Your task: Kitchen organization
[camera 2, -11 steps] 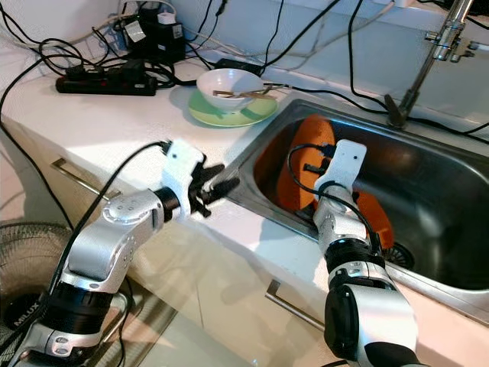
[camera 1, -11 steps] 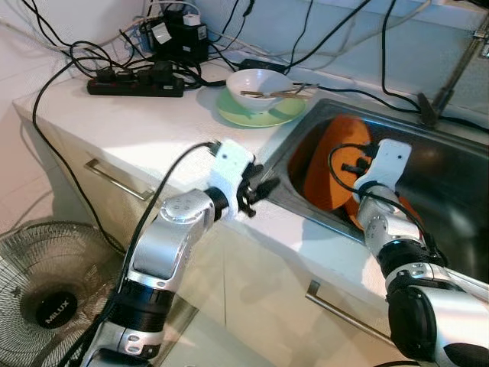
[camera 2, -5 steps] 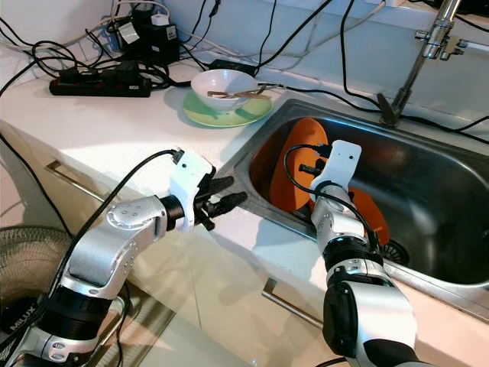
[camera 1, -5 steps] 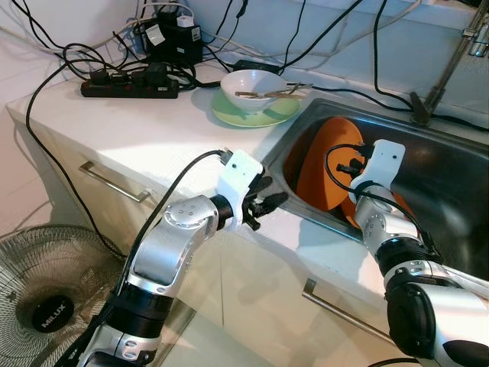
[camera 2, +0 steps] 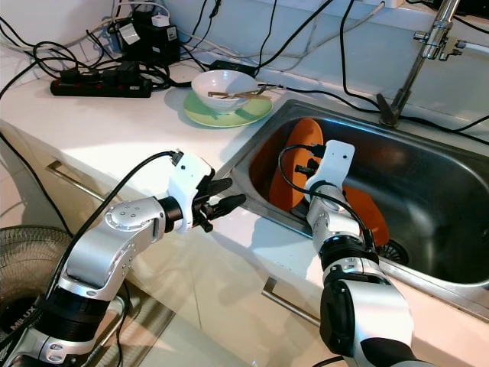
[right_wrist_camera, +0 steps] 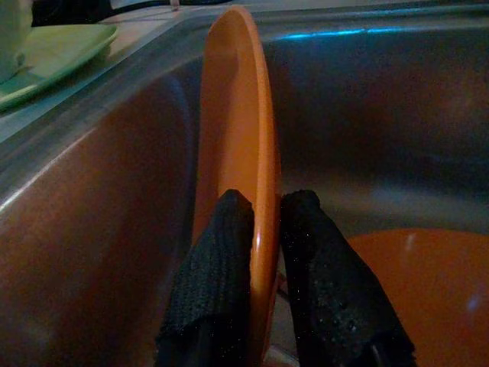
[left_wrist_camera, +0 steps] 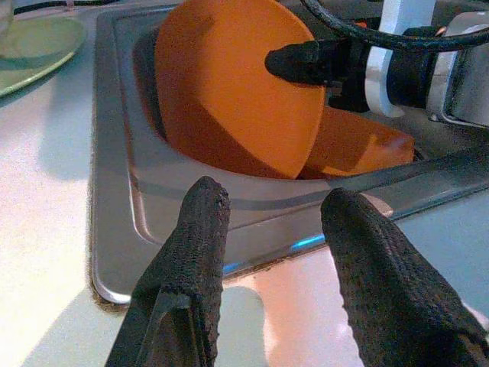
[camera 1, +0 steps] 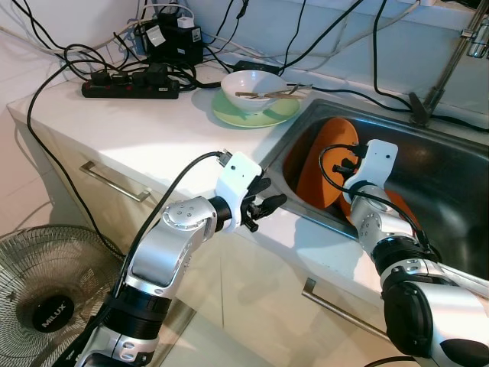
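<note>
An orange plate [camera 1: 321,162] stands on edge against the left wall of the steel sink [camera 1: 458,180]. My right gripper [right_wrist_camera: 265,202] is shut on the plate's rim [right_wrist_camera: 238,115], one finger on each face. A second orange dish [camera 2: 368,212] lies on the sink floor beside it. My left gripper [camera 1: 272,205] hovers open over the white counter at the sink's front left corner, its fingers [left_wrist_camera: 200,229] pointing at the plate with nothing between them.
A white bowl [camera 1: 257,79] with chopsticks sits on a green plate [camera 1: 238,115] on the counter behind the sink corner. A power strip [camera 1: 130,87] and tangled cables lie at the back left. The tap [camera 2: 419,61] rises behind the sink. A fan [camera 1: 46,300] stands on the floor.
My left gripper has moved forward and slightly down along the counter edge toward the sink corner. The right gripper has shifted a little to the left, still holding the plate.
</note>
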Robot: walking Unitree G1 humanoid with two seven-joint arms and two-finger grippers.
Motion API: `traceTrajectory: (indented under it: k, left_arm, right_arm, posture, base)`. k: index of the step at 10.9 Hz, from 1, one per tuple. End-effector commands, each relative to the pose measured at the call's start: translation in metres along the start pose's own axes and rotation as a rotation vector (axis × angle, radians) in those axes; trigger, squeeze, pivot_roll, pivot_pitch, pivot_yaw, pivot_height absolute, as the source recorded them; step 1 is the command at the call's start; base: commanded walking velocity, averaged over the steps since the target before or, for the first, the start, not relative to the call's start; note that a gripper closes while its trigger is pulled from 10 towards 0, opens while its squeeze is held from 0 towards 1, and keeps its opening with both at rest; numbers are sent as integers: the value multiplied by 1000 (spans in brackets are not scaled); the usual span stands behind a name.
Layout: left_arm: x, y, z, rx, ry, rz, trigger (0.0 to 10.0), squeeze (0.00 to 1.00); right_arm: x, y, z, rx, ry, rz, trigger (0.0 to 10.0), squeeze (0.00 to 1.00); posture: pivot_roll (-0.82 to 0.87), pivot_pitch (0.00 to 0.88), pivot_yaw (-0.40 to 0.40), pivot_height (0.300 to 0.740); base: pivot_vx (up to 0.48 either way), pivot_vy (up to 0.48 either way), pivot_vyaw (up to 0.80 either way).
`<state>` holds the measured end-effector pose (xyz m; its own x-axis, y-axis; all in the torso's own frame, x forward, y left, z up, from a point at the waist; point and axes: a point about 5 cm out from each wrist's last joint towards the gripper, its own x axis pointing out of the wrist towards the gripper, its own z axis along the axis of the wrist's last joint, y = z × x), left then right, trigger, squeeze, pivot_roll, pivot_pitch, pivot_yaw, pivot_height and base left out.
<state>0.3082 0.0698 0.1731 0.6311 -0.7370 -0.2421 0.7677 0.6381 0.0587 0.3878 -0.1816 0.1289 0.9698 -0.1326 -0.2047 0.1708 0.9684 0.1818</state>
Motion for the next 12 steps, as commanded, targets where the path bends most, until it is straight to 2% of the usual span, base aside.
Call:
traceTrajectory:
  k: [1, 2, 3, 4, 5, 8, 11, 12]
  left_arm:
    - [-1, -3, 6, 11, -16, -25, 10000, 0]
    - [-1, -3, 6, 12, -15, -25, 10000, 0]
    - [-1, -3, 6, 14, -13, -23, 10000, 0]
    - [-1, -3, 6, 15, -13, -23, 10000, 0]
    - [-1, -3, 6, 16, -12, -23, 10000, 0]
    - [0, -3, 5, 18, -11, -26, 10000, 0]
    - [0, -3, 4, 20, -6, -31, 10000, 0]
    - [1, -4, 4, 18, -6, -33, 10000, 0]
  right_arm:
    - [1, 4, 1, -9, 13, 16, 10000, 0]
    - [1, 3, 2, -29, 7, 9, 10000, 0]
    - [1, 1, 5, -53, -13, -10, 10000, 1000]
    - [1, -1, 10, -82, -46, -30, 10000, 1000]
    - [2, -3, 19, -142, -97, -53, 10000, 0]
    - [2, -6, 25, -182, -130, -84, 10000, 0]
    - [0, -14, 38, -306, -231, -151, 10000, 0]
    - [0, -15, 39, -323, -238, -158, 10000, 0]
  posture:
    - [253, 18, -43, 740]
    - [253, 16, -43, 740]
    - [253, 16, -43, 740]
    - [253, 16, -43, 740]
    - [252, 17, -43, 740]
    - [252, 15, -42, 740]
    - [251, 15, -41, 740]
    - [250, 15, -40, 740]
  base:
    - [0, 0, 0]
    - [0, 0, 0]
    - [0, 0, 0]
    - [0, 0, 0]
    - [0, 0, 0]
    - [0, 0, 0]
    - [0, 0, 0]
    - [0, 0, 0]
